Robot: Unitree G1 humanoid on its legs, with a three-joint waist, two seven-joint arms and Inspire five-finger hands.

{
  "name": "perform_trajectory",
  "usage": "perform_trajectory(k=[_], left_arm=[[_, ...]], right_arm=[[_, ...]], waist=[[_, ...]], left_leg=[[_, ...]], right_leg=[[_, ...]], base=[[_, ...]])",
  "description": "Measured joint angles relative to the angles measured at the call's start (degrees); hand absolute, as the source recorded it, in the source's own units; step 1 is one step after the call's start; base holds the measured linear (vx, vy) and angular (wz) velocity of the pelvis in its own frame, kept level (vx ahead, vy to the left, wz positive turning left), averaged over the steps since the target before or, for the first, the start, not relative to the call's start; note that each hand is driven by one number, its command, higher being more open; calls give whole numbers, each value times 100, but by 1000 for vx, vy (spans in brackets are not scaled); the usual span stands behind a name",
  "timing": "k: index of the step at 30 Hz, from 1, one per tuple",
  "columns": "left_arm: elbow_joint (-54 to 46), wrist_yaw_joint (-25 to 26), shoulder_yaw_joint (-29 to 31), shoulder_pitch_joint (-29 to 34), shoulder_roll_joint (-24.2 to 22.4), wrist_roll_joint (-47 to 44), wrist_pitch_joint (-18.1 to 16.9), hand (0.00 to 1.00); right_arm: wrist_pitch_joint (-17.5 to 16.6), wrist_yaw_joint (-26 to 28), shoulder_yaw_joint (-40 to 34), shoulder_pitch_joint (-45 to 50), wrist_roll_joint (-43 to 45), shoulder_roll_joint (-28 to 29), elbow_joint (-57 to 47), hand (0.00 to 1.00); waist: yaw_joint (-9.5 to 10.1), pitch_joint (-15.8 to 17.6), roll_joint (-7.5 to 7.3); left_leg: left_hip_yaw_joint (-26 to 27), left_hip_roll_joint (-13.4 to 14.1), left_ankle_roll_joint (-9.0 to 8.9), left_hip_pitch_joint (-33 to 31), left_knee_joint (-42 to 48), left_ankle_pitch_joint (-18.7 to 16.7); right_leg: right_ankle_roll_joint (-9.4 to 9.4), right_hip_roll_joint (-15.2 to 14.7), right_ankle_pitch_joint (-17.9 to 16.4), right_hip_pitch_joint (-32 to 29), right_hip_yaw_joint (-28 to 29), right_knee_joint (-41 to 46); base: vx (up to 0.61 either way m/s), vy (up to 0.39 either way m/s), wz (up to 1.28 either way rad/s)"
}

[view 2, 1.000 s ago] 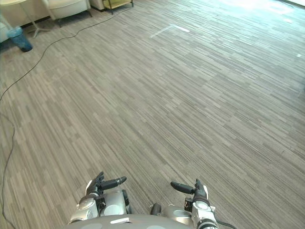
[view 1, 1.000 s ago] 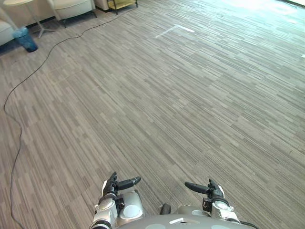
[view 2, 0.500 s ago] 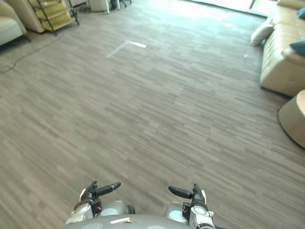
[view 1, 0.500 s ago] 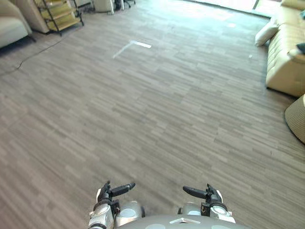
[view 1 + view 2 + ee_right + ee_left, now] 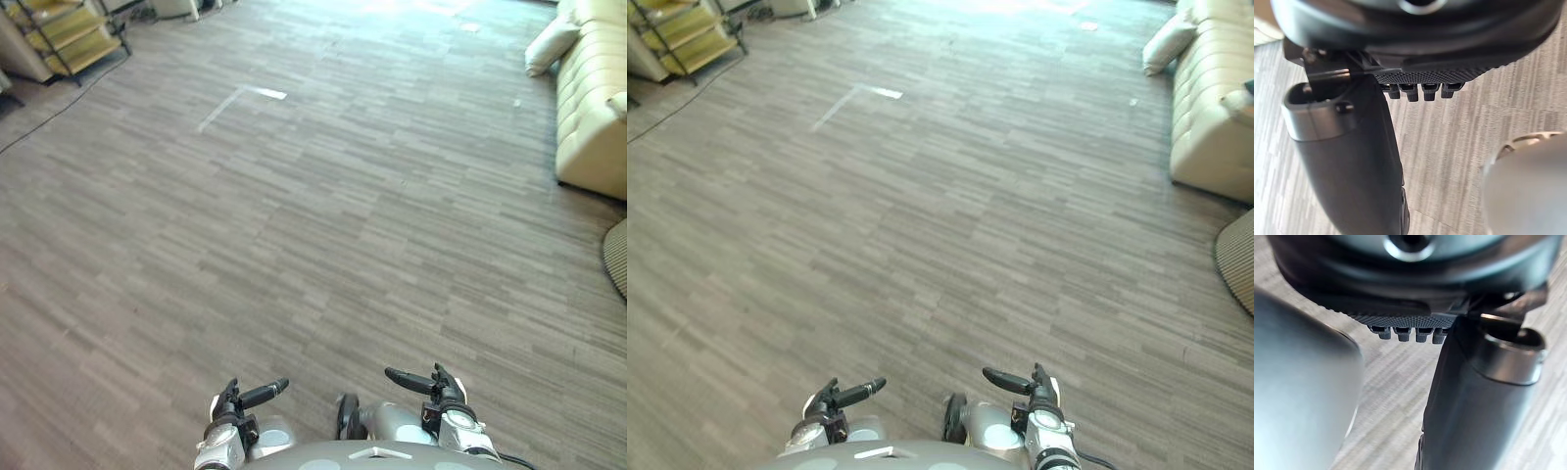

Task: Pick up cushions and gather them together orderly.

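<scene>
Sofa (image 5: 593,117) and cushion (image 5: 551,44) far right; shelf (image 5: 83,54) far left.

Floor (image 5: 323,215) open before left hand (image 5: 257,395), right hand (image 5: 416,382); sofa (image 5: 593,108) far right, shelf rack (image 5: 59,34) far left.

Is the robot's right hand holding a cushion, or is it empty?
Empty. The right hand grips nothing: past its fingers there is just floor.

sofa (image 5: 593,108) cut off at R edge | cushion (image 5: 619,104) on it, half out of frame | round thing (image 5: 1236,259) mid R, only a bit shows, can't tell what | shelf (image 5: 69,29) upper L, top cut off
</scene>
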Motion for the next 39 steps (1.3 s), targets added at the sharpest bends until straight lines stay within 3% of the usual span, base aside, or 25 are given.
perform_trajectory(k=[1, 2, 3, 4, 6, 7, 8, 9, 11, 14, 15, 16, 18, 21, 22, 23, 24, 26, 28, 29, 30, 32, 35, 37, 39], left_arm=[[-162, 8, 29, 6, 20, -132, -28, 100], [-187, 8, 32, 4, 24, -148, -31, 100], [-314, 3, 104, 1, -15, -176, -71, 100], [-315, 2, 104, 1, -17, -176, -72, 100], [-307, 36, 135, 25, -111, -298, -129, 100], [-297, 46, 138, 45, -109, -300, -128, 100], [-241, 68, 168, 96, -38, -427, -94, 100], [-211, 92, 165, 188, 40, -440, -79, 100], [-110, 129, 189, 299, 111, -444, -72, 100], [245, 189, 121, 285, 317, -432, 53, 100], [309, 231, 71, 291, 322, -346, 70, 100], [349, 251, -125, 302, 331, -261, 51, 100], [357, 237, -423, 274, 392, -209, 42, 100], [363, 179, -753, 175, 457, -87, 47, 100], [370, 141, -800, 171, 503, -41, 49, 100], [417, 120, -803, 165, 527, -35, 50, 100], [551, 109, -818, 168, 524, 5, 61, 100], [575, 100, -765, 134, 420, 96, 51, 100], [539, 88, -643, 108, 298, 186, 48, 100], [522, 87, -600, 103, 293, 191, 51, 100], [399, 71, -388, 112, 214, 187, 55, 100], [208, 64, -152, 199, 154, 172, 47, 100], [123, 51, -117, 277, 195, 164, 42, 100], [107, 20, -104, 272, 197, 58, 23, 100], [-33, -9, -109, 266, 185, 59, -45, 100]], right_arm=[[20, -3, -2, -8, 5, 55, 76, 100], [22, -3, -5, -13, 4, 52, 94, 100], [72, -29, -26, 4, 6, 43, 166, 100], [73, -30, -26, 4, 6, 43, 168, 100], [88, -84, -35, 116, 48, -30, 241, 100], [90, -92, -34, 118, 51, -45, 249, 100], [94, -123, -39, 164, 50, -2, 274, 100], [91, -124, -36, 256, 48, 31, 269, 100], [87, -109, -22, 379, 36, 129, 222, 100], [69, -89, -22, 287, -5, 151, 190, 100], [56, -94, -23, 233, -9, 108, 163, 100], [28, -87, 56, 223, -19, 22, 134, 100], [-55, -78, 269, 198, -39, -55, 137, 100], [-110, -43, 374, 38, -51, -127, 135, 100], [-108, -22, 367, -42, -35, -126, 141, 100], [-108, -5, 355, -86, -16, -125, 142, 100], [-89, 9, 286, -77, -15, -154, 148, 100], [-86, 17, 162, -83, -45, -192, 145, 100], [-7, 11, -102, -71, -31, -189, 86, 100], [5, 11, -87, -63, -32, -194, 78, 100], [66, 10, -5, -1, -34, -202, 2, 100], [98, 26, 97, 64, -17, -161, -17, 100], [97, 18, 160, 86, -8, -90, 2, 100], [105, -3, 155, 100, -8, -79, 97, 100], [144, -30, 161, 105, -8, -66, 238, 100]], waist=[[71, 14, -104], [92, 15, -98], [179, 48, -108], [180, 47, -109], [261, 28, -48], [263, 20, -15], [335, -49, -81], [368, -215, -152], [414, -412, -297], [400, -326, -471], [309, -268, -419], [246, -248, -306], [221, -259, -237], [107, -236, -168], [27, -217, -202], [-67, -189, -230], [-145, -218, -227], [-104, -226, -62], [-132, -235, 80], [-138, -228, 102], [-107, -205, 192], [-39, -120, 176], [6, -91, 47], [131, -68, 10], [264, -26, -70]], left_leg=[[170, -163, 205, -596, -831, -344], [180, -201, 229, -675, -1025, -374], [76, -515, 221, -989, -2191, -384], [73, -520, 219, -991, -2213, -381], [-318, -1010, 159, -1171, -4442, 78], [-364, -1012, 181, -1183, -4632, 150], [-382, -1057, 323, -1143, -4523, 766], [-299, -1111, 429, -1208, -4299, 872], [-99, -1131, 556, -1206, -3885, 676], [296, -1339, 698, -379, -3796, 3], [304, -1388, 753, 69, -3832, -218], [313, -1384, 763, 564, -4034, -374], [327, -1346, 751, 1189, -4593, -394], [332, -1141, 618, 1786, -5223, -449], [339, -1114, 525, 2070, -5519, -473], [334, -1119, 453, 2300, -5677, -516], [196, -1102, 441, 2484, -5701, -518], [51, -926, 319, 2489, -5453, -441], [-328, -699, 38, 1970, -3867, -226], [-410, -640, -45, 1802, -3462, -123], [-606, -381, -329, 1071, -1746, 272], [-333, -44, -219, 355, -156, 78], [163, -42, 87, -313, -257, -202], [454, -218, 217, -865, -1425, -400], [367, -690, 198, -1147, -3386, -166]], right_leg=[[62, -6, 28, 463, 327, -393], [76, -10, 30, 514, 381, -440], [159, -100, -13, 807, 614, -688], [161, -102, -15, 810, 617, -691], [398, -255, -270, 1219, 980, -952], [452, -254, -342, 1301, 1032, -957], [609, -395, -629, 1514, 1233, -896], [725, -519, -735, 1509, 1308, -763], [967, -746, -878, 1092, 1392, 292], [1530, -1355, -367, -251, 1300, 3827], [1419, -1629, -423, -466, 930, 4550], [1156, -1827, -599, -698, 468, 4804], [896, -1845, -766, -1094, -13, 4417], [960, -1449, -686, -1883, -498, 2796], [1034, -1194, -253, -2141, -491, 1562], [952, -1029, 436, -2191, -381, 857], [544, -902, 1107, -2048, -172, 800], [323, -834, 697, -2074, -208, 1198], [256, -819, -8, -1824, -391, 1591], [252, -797, -68, -1729, -431, 1564], [246, -610, -195, -1313, -461, 1302], [202, -360, -322, -521, -361, 815], [219, -318, -376, 171, -122, 279], [266, -348, -348, 617, 117, -159], [405, -489, -408, 1052, 308, -597]], base=[[471, -36, -74], [474, 27, -108], [475, 103, -55], [477, 127, -79], [451, 162, -69], [692, 265, -75], [615, 235, -65], [771, 283, -77], [705, 278, -66], [528, 240, -51], [638, 232, -21], [526, 157, -3], [532, 83, 1], [500, -60, 5], [697, -196, 16], [619, -215, 35], [658, -252, 29], [662, -255, 14], [692, -284, 27], [545, -228, 30], [514, -202, 7], [416, -103, -20], [511, -64, -43], [345, 22, -64], [500, 127, -52]])
